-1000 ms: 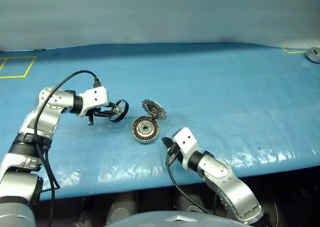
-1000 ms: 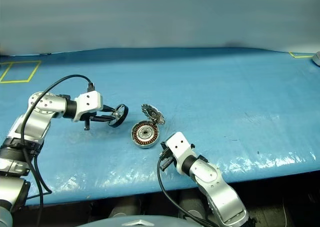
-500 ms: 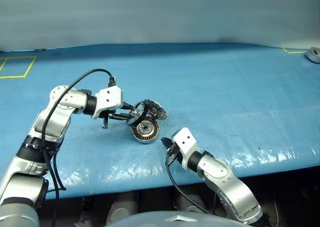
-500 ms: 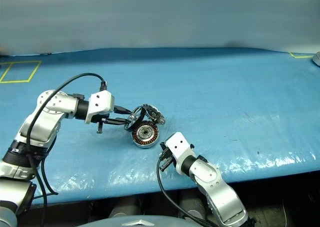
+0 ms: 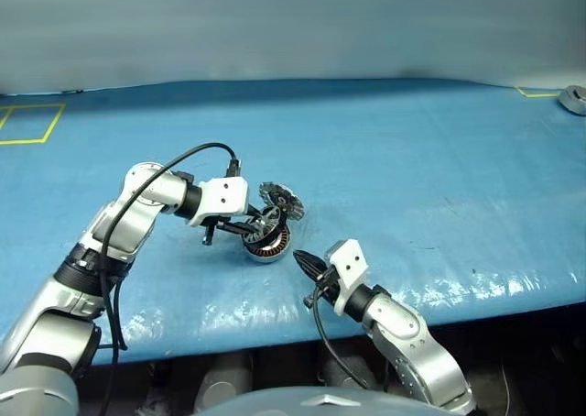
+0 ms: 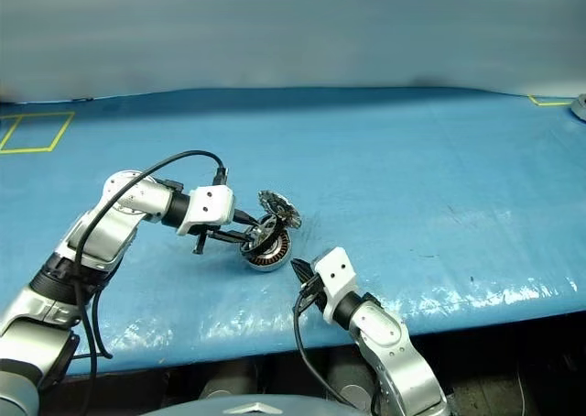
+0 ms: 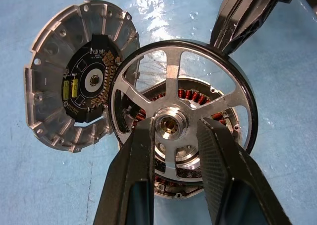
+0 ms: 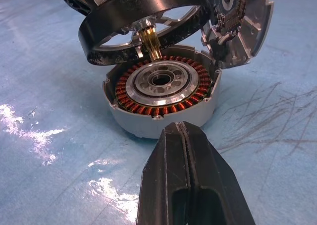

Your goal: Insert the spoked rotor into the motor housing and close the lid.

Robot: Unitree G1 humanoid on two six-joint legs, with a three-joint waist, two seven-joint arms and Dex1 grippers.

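Note:
The motor housing, a round silver cup with copper windings and a central bearing, sits on the blue table. Its lid stands open, hinged at the far rim, with its dark circuit centre showing. The spoked rotor hangs tilted just above the housing, and its brass shaft points down toward the bearing. My left gripper is shut on the rotor's hub, reaching in from the left. My right gripper is shut and empty, just in front of the housing and apart from it.
The blue table cover runs wide to the right and back. A yellow tape square marks the far left. A grey object lies at the far right edge. The table's front edge is close behind my right arm.
My left gripper has carried the rotor rightward, from beside the housing to just above it. The right gripper kept its place and tilted its wrist.

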